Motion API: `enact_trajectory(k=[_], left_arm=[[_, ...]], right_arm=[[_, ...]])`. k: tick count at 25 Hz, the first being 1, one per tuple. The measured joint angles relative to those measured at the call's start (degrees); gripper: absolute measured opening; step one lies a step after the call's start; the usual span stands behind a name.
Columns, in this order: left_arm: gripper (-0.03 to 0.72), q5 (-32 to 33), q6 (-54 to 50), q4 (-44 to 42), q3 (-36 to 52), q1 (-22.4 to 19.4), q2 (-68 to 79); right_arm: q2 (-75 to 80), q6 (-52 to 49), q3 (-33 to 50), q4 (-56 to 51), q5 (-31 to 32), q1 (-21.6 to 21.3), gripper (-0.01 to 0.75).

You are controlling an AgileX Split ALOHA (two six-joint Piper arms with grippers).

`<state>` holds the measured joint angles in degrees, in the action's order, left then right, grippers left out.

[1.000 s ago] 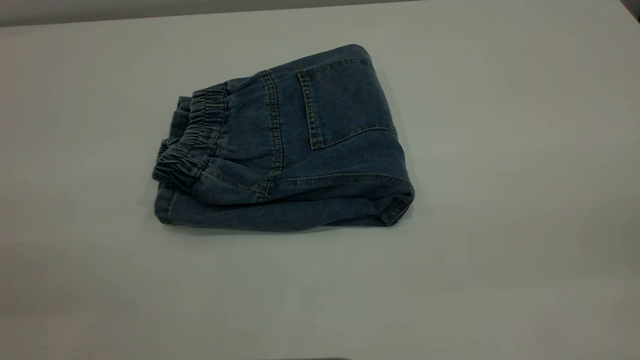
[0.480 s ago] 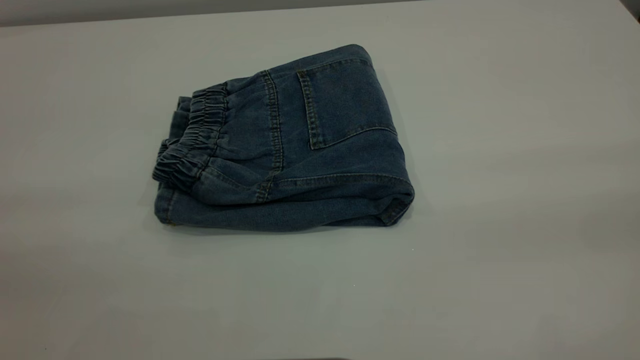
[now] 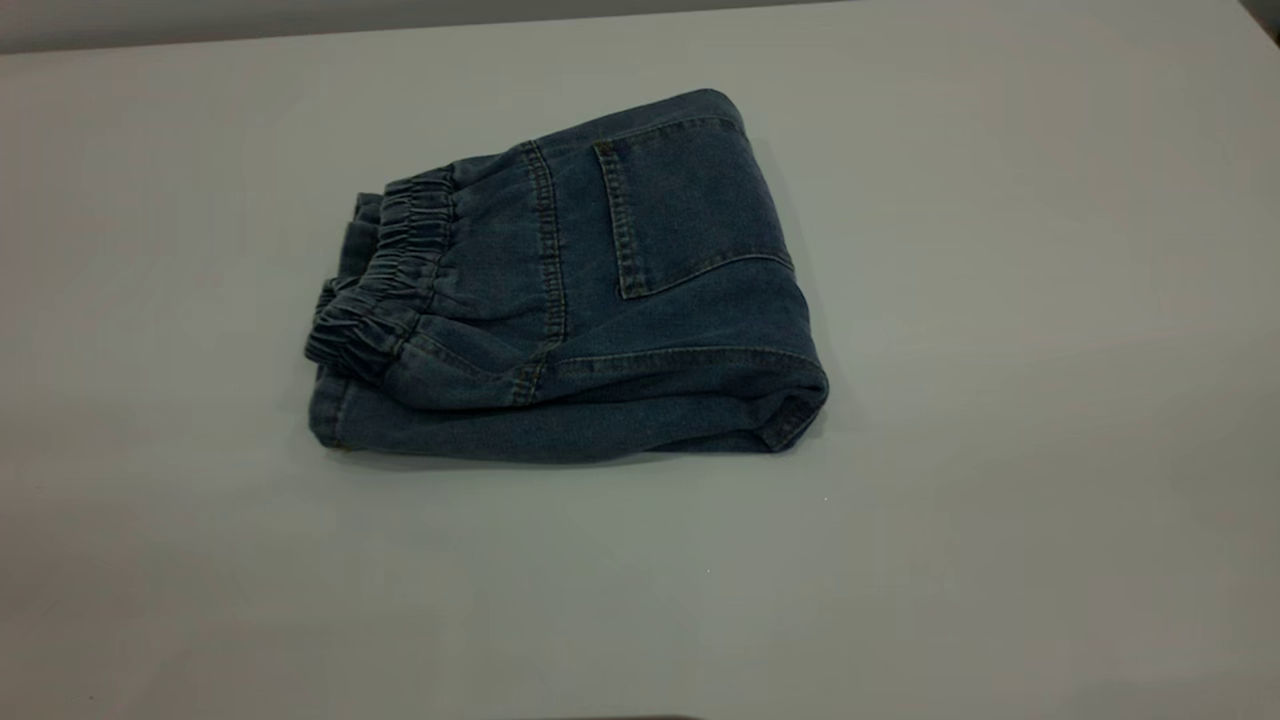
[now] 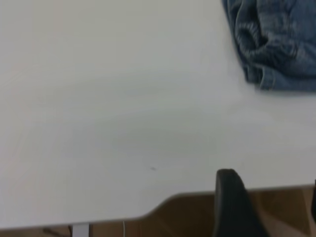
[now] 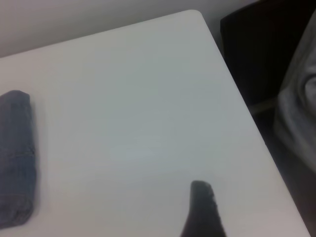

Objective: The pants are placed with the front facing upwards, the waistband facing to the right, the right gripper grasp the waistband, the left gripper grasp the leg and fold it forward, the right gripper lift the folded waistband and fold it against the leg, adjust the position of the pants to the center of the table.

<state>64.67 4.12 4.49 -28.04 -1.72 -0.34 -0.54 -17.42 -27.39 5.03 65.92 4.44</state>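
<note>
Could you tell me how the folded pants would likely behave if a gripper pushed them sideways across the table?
The pants are soft denim in stacked layers, so they would probably bunch rather than slide as one piece. The ruched waistband lies at the left end and may shift first. The smooth table should offer little drag.

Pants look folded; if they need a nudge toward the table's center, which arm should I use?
Probably the left. The folded pants sit slightly left of the table's middle, waistband leftward. Neither gripper touches them: the left gripper hangs off the near edge, the right over bare tabletop.
</note>
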Motion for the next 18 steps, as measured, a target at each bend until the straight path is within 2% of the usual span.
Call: enact_trajectory(k=[18], left_arm=[[0.33,0.04,-0.01,0.09,0.0,0.0,-0.68]], right_arm=[[0.0,0.0,0.0,0.0,0.0,0.0,0.47]])
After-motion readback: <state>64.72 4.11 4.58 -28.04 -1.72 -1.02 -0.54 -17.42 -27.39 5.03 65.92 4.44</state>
